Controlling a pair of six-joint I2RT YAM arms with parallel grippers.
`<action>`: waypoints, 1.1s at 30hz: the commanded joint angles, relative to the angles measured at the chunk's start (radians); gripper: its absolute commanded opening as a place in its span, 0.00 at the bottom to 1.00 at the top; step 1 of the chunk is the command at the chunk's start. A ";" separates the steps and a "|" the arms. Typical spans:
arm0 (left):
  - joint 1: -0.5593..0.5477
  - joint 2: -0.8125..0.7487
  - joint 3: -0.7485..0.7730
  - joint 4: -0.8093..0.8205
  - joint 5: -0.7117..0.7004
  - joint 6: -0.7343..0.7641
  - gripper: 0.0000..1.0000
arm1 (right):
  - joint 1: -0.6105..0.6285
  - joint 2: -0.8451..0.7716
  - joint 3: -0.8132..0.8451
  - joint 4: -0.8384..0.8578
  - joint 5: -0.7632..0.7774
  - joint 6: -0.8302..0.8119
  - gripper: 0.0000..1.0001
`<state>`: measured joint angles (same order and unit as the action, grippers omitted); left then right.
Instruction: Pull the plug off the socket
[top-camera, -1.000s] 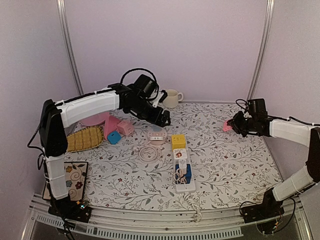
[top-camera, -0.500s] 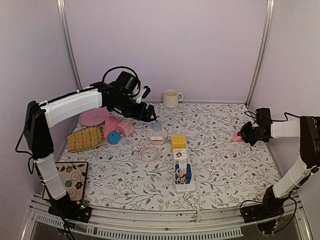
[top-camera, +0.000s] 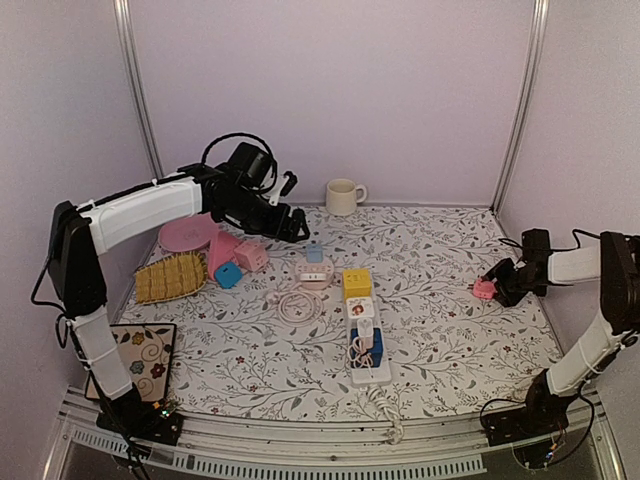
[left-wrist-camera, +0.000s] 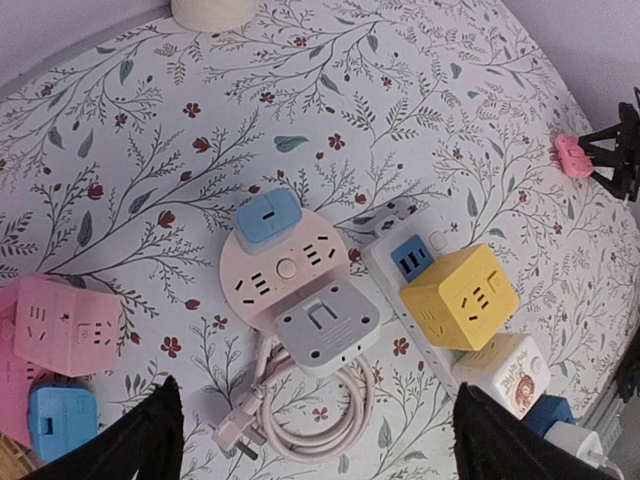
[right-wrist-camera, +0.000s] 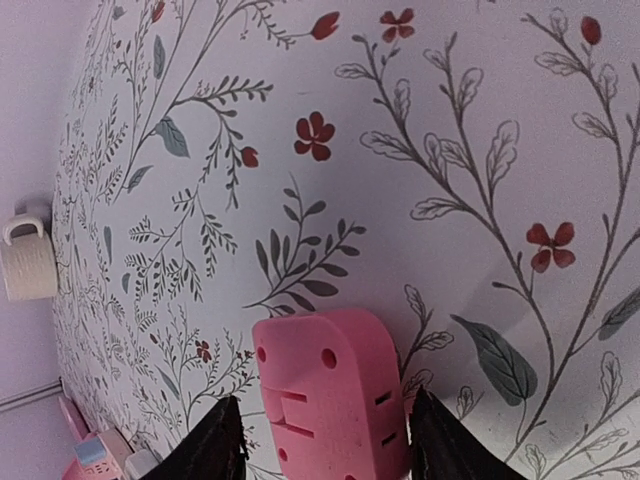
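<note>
A pink plug (top-camera: 484, 289) lies on the flowered cloth at the far right, apart from any socket. My right gripper (top-camera: 492, 287) straddles it, open; in the right wrist view the pink plug (right-wrist-camera: 330, 400) sits between the fingers (right-wrist-camera: 222, 445) with a gap on its left side. The round pink socket (top-camera: 313, 270) lies mid-table with a blue plug (left-wrist-camera: 268, 218) and a grey adaptor (left-wrist-camera: 325, 327) on it. My left gripper (top-camera: 295, 228) hovers open behind and left of it, holding nothing; the left wrist view looks down on the round pink socket (left-wrist-camera: 285, 270).
A white power strip (top-camera: 365, 340) with a yellow cube (top-camera: 356, 283) runs toward the near edge. Pink and blue cube sockets (top-camera: 240, 262), a pink plate (top-camera: 188, 236) and a woven mat (top-camera: 170, 277) lie at left. A cup (top-camera: 343, 196) stands at the back.
My right arm swung right and down with the pink plug, set it on the cloth and opened its jaws. My left arm drew back to the left.
</note>
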<state>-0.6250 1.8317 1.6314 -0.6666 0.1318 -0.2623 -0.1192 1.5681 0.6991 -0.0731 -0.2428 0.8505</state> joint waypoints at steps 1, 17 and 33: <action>0.007 -0.010 0.014 0.018 0.024 0.009 0.94 | -0.007 -0.065 -0.005 -0.066 0.039 -0.031 0.63; 0.008 0.011 -0.005 0.042 0.063 -0.021 0.94 | 0.110 -0.183 0.085 -0.266 0.085 -0.111 0.76; -0.034 0.020 -0.117 0.104 0.110 -0.069 0.94 | 0.752 -0.075 0.390 -0.480 0.227 -0.012 0.75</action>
<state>-0.6334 1.8355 1.5455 -0.6006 0.2218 -0.3122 0.5182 1.4689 1.0126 -0.4633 -0.0792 0.7940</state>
